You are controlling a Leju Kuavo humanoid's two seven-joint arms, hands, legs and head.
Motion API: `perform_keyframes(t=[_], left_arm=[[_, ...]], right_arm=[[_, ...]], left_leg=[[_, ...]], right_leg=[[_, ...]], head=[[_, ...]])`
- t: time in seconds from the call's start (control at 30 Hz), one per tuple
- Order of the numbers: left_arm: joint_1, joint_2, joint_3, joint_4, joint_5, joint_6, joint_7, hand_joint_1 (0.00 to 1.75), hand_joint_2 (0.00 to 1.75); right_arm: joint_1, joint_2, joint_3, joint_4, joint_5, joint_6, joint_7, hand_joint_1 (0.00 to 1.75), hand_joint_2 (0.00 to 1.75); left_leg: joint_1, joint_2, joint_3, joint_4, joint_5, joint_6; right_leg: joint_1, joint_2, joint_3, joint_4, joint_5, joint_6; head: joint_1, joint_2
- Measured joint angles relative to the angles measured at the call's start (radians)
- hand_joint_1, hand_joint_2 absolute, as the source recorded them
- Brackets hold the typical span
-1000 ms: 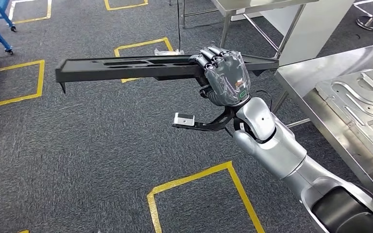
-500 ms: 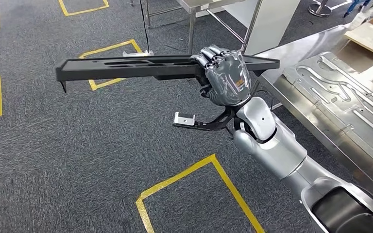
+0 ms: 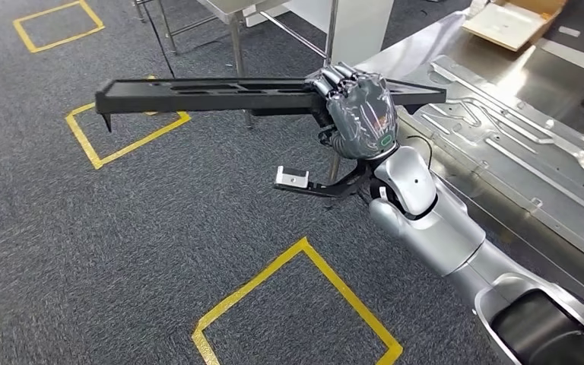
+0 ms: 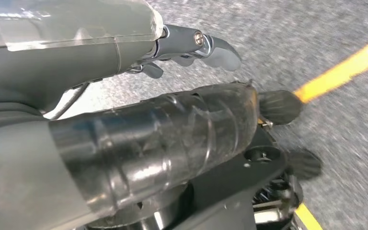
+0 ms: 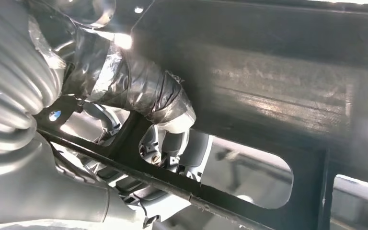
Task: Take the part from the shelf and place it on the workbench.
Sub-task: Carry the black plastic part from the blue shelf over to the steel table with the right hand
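Observation:
The part is a long black beam with slots, held level above the carpet. My right hand grips it near its right end, fingers wrapped over the top edge. That end reaches over the near corner of the steel workbench at the right. In the right wrist view the taped thumb presses against the underside of the black part. My left hand hangs over the grey floor with nothing in it and its fingers apart.
A shiny ribbed metal plate lies on the workbench, and a cardboard box sits at its far end. Steel table legs and a white cabinet stand behind. Yellow tape squares mark the carpet.
The whole view has swung to the right, so the workbench now sits closer and fills more of the right side. My right hand still grips the part the same way.

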State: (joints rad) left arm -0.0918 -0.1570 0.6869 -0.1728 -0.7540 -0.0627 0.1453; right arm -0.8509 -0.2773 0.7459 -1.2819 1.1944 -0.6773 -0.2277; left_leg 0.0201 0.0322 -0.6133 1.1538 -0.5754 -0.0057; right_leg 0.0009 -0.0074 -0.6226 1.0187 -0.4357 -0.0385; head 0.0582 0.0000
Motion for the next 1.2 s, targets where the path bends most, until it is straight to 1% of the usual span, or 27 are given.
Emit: perform_keyframes(t=[0.07, 0.1, 0.13, 0.17, 0.23, 0.3, 0.37, 0.4, 0.47, 0.5, 0.53, 0.6, 0.63, 0.67, 0.73, 0.77, 0.8, 0.87, 0.9, 0.93, 0.97, 1.0, 1.03, 1.07, 1.13, 1.17, 1.2], left_arm=[[0.002, 0.000, 0.001, 0.000, 0.000, 0.002, -0.001, 0.00, 0.00], [0.004, 0.000, 0.001, 0.000, 0.000, 0.003, -0.002, 0.00, 0.00], [0.004, 0.000, 0.002, 0.000, 0.001, 0.004, -0.003, 0.00, 0.00], [0.005, 0.000, 0.004, 0.000, 0.001, 0.004, -0.004, 0.00, 0.00], [0.005, 0.002, 0.008, 0.000, 0.002, 0.006, -0.005, 0.00, 0.00], [0.005, 0.004, 0.012, 0.000, 0.003, 0.006, -0.007, 0.00, 0.00], [0.004, 0.002, 0.015, 0.000, 0.003, 0.006, -0.008, 0.00, 0.00], [0.004, 0.001, 0.016, 0.000, 0.003, 0.006, -0.009, 0.00, 0.00], [0.005, 0.000, 0.017, 0.000, 0.003, 0.006, -0.010, 0.00, 0.00], [0.006, 0.000, 0.017, 0.000, 0.003, 0.006, -0.011, 0.00, 0.00], [0.006, 0.000, 0.018, 0.000, 0.003, 0.006, -0.011, 0.00, 0.00], [0.008, 0.001, 0.018, 0.000, 0.003, 0.007, -0.011, 0.00, 0.00], [0.009, 0.001, 0.018, 0.000, 0.003, 0.007, -0.011, 0.00, 0.00], [0.011, 0.000, 0.018, 0.000, 0.003, 0.007, -0.011, 0.00, 0.00], [0.014, 0.000, 0.019, 0.000, 0.003, 0.006, -0.011, 0.00, 0.00], [0.014, -0.001, 0.019, 0.000, 0.003, 0.006, -0.012, 0.00, 0.00], [0.013, 0.000, 0.019, 0.000, 0.003, 0.006, -0.013, 0.00, 0.00], [0.009, -0.001, 0.020, 0.000, 0.003, 0.006, -0.014, 0.00, 0.00], [0.006, -0.001, 0.021, 0.000, 0.003, 0.006, -0.014, 0.00, 0.00], [0.004, -0.002, 0.021, 0.000, 0.003, 0.005, -0.015, 0.00, 0.00], [0.003, -0.003, 0.022, 0.000, 0.003, 0.005, -0.016, 0.00, 0.00], [0.003, -0.003, 0.022, 0.000, 0.003, 0.005, -0.016, 0.00, 0.00], [0.004, -0.003, 0.023, 0.000, 0.003, 0.005, -0.017, 0.00, 0.00], [0.005, -0.004, 0.023, 0.000, 0.003, 0.004, -0.017, 0.00, 0.00], [0.011, -0.003, 0.023, 0.000, 0.003, 0.004, -0.017, 0.00, 0.00], [0.015, -0.003, 0.024, 0.000, 0.003, 0.004, -0.018, 0.00, 0.00], [0.018, -0.002, 0.025, 0.000, 0.003, 0.004, -0.019, 0.00, 0.00]], right_arm=[[0.001, 0.005, 0.000, 0.002, 0.000, 0.002, 0.000, 1.75, 1.75], [0.002, 0.006, 0.001, 0.003, 0.001, 0.002, 0.000, 1.75, 1.75], [0.002, 0.006, 0.001, 0.005, 0.002, 0.002, 0.000, 1.75, 1.75], [0.002, 0.006, 0.001, 0.006, 0.002, 0.002, 0.000, 1.75, 1.75], [0.001, 0.006, 0.001, 0.007, 0.003, 0.002, 0.001, 1.75, 1.75], [0.000, 0.006, 0.001, 0.008, 0.003, 0.003, 0.001, 1.75, 1.75], [0.001, 0.005, 0.001, 0.009, 0.003, 0.003, 0.003, 1.75, 1.75], [0.000, 0.004, 0.001, 0.009, 0.003, 0.003, 0.004, 1.75, 1.75], [-0.005, 0.003, 0.001, 0.010, 0.003, 0.003, 0.005, 1.75, 1.75], [-0.007, 0.004, 0.001, 0.010, 0.003, 0.003, 0.005, 1.75, 1.75], [-0.007, 0.004, 0.001, 0.010, 0.003, 0.003, 0.005, 1.75, 1.75], [-0.003, 0.004, 0.001, 0.012, 0.003, 0.004, 0.005, 1.75, 1.75], [-0.001, 0.004, 0.001, 0.014, 0.003, 0.004, 0.005, 1.75, 1.75], [0.000, 0.004, 0.001, 0.016, 0.003, 0.004, 0.005, 1.75, 1.75], [0.001, 0.002, 0.001, 0.018, 0.003, 0.004, 0.006, 1.75, 1.75], [0.002, 0.002, 0.001, 0.019, 0.003, 0.005, 0.006, 1.75, 1.75], [0.003, 0.002, 0.001, 0.020, 0.003, 0.006, 0.006, 1.75, 1.75], [-0.001, 0.000, 0.001, 0.020, 0.003, 0.007, 0.008, 1.75, 1.75], [-0.003, -0.002, 0.000, 0.018, 0.003, 0.007, 0.009, 1.75, 1.75], [-0.006, -0.004, 0.000, 0.017, 0.003, 0.007, 0.011, 1.75, 1.75], [-0.009, -0.004, -0.001, 0.016, 0.004, 0.006, 0.012, 1.75, 1.75], [-0.009, -0.004, -0.001, 0.015, 0.005, 0.006, 0.012, 1.75, 1.75], [-0.010, -0.003, -0.001, 0.016, 0.007, 0.005, 0.013, 1.75, 1.75], [-0.009, -0.002, -0.001, 0.016, 0.009, 0.005, 0.014, 1.75, 1.75], [-0.006, -0.002, 0.000, 0.016, 0.011, 0.005, 0.016, 1.75, 1.75], [-0.005, -0.002, 0.000, 0.017, 0.012, 0.005, 0.017, 1.75, 1.75], [-0.004, -0.002, 0.000, 0.018, 0.013, 0.006, 0.020, 1.75, 1.75]], left_leg=[[0.000, -0.023, -0.077, 0.126, -0.035, -0.001], [0.000, -0.026, -0.101, 0.152, -0.028, 0.000], [-0.001, -0.028, -0.106, 0.139, 0.000, 0.003], [-0.001, -0.034, -0.093, 0.090, 0.042, 0.007], [-0.001, -0.076, -0.044, -0.040, 0.112, 0.018], [-0.003, -0.110, -0.010, -0.112, 0.123, 0.026], [-0.007, -0.097, 0.011, -0.136, 0.114, 0.034], [-0.007, -0.087, 0.024, -0.148, 0.113, 0.040], [-0.005, -0.064, 0.052, -0.167, 0.110, 0.050], [-0.005, -0.053, 0.065, -0.173, 0.105, 0.052], [-0.006, -0.040, 0.076, -0.176, 0.097, 0.054], [-0.005, -0.017, 0.099, -0.178, 0.077, 0.050], [-0.004, -0.006, 0.114, -0.178, 0.064, 0.047], [-0.003, 0.005, 0.131, -0.178, 0.050, 0.044], [-0.003, 0.028, 0.166, -0.179, 0.020, 0.035], [-0.003, 0.039, 0.181, -0.181, 0.006, 0.028], [-0.005, 0.051, 0.195, -0.186, -0.006, 0.021], [-0.006, 0.066, 0.214, -0.183, -0.005, 0.006], [-0.004, 0.064, 0.207, -0.154, 0.009, 0.000], [-0.001, 0.049, 0.182, -0.097, 0.035, -0.004], [0.001, 0.028, 0.140, -0.024, 0.055, -0.007], [0.003, 0.004, 0.085, 0.051, 0.059, -0.008], [0.004, -0.014, 0.032, 0.108, 0.038, -0.009], [0.004, -0.022, -0.013, 0.141, -0.007, -0.010], [0.004, -0.025, -0.073, 0.135, -0.103, -0.014], [0.004, -0.027, -0.088, 0.101, -0.116, -0.015], [0.004, -0.034, -0.095, 0.051, -0.087, -0.014]], right_leg=[[0.003, 0.028, 0.004, 0.003, -0.006, -0.008], [0.005, 0.043, 0.006, 0.005, -0.010, -0.009], [0.007, 0.058, 0.010, 0.007, -0.015, -0.009], [0.008, 0.074, 0.015, 0.010, -0.021, -0.008], [0.008, 0.101, 0.023, 0.016, -0.033, -0.002], [0.001, 0.126, 0.023, 0.019, -0.037, 0.011], [-0.003, 0.142, 0.023, 0.021, -0.030, 0.024], [-0.003, 0.129, 0.024, 0.026, -0.029, 0.029], [0.001, 0.073, -0.001, 0.072, -0.048, 0.036], [0.001, 0.042, -0.032, 0.123, -0.067, 0.040], [-0.002, 0.025, -0.073, 0.183, -0.086, 0.046], [-0.011, 0.017, -0.146, 0.265, -0.103, 0.055], [-0.015, 0.013, -0.160, 0.260, -0.090, 0.058], [-0.018, 0.007, -0.157, 0.220, -0.060, 0.059], [-0.013, -0.028, -0.127, 0.094, 0.034, 0.054], [-0.005, -0.045, -0.113, 0.047, 0.066, 0.047], [0.004, -0.057, -0.105, 0.021, 0.085, 0.038], [0.015, -0.046, -0.089, 0.013, 0.073, 0.019], [0.012, -0.034, -0.075, 0.008, 0.066, 0.010], [0.009, -0.023, -0.057, 0.001, 0.056, 0.001], [0.006, -0.011, -0.036, -0.007, 0.047, -0.007], [0.002, 0.001, -0.016, -0.014, 0.035, -0.012], [0.001, 0.014, 0.003, -0.018, 0.023, -0.016], [-0.001, 0.029, 0.020, -0.020, 0.010, -0.017], [-0.003, 0.061, 0.057, -0.021, -0.019, -0.015], [-0.004, 0.077, 0.078, -0.021, -0.034, -0.013], [-0.005, 0.091, 0.097, -0.020, -0.050, -0.009]], head=[[0.000, 0.000], [0.000, 0.000], [0.000, 0.000], [0.000, 0.000], [0.000, 0.000], [0.000, 0.000], [-0.001, 0.000], [0.000, 0.000], [0.000, 0.000], [0.001, 0.000], [0.001, 0.000], [0.001, 0.000], [0.001, 0.000], [0.001, 0.000], [0.000, 0.000], [-0.001, 0.000], [-0.002, 0.000], [-0.002, 0.000], [-0.002, 0.000], [-0.002, 0.000], [-0.002, 0.000], [-0.002, 0.000], [-0.002, 0.000], [-0.003, 0.000], [-0.002, 0.000], [-0.003, 0.000], [-0.003, 0.000]])
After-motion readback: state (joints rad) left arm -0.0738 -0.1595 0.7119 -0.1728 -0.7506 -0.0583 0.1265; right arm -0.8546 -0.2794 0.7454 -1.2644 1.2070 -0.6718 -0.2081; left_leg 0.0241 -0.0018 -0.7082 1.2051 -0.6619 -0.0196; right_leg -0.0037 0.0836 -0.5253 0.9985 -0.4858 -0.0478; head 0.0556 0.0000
